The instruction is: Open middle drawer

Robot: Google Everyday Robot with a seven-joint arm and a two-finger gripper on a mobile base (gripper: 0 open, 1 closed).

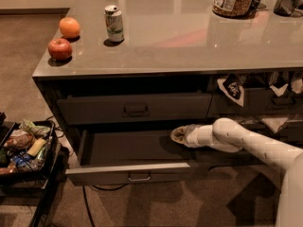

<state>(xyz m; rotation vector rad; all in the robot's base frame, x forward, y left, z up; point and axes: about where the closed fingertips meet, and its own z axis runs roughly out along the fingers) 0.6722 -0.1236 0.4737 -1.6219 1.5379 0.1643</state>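
One arm [251, 144] holds the jaws over the shadowed, open middle drawer [124, 150].

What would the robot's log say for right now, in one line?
middle drawer: pulled out | hand: at its back right corner | top drawer: shut

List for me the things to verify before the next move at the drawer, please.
1. Middle drawer pulled out, inside visible: ok.
2. Gripper over the drawer's right rear part, away from the handle: ok.
3. Gripper free of the drawer's inside: cannot tell.
4. Top drawer shut: ok.
5. Can, apple and orange on the counter, far from the arm: ok.
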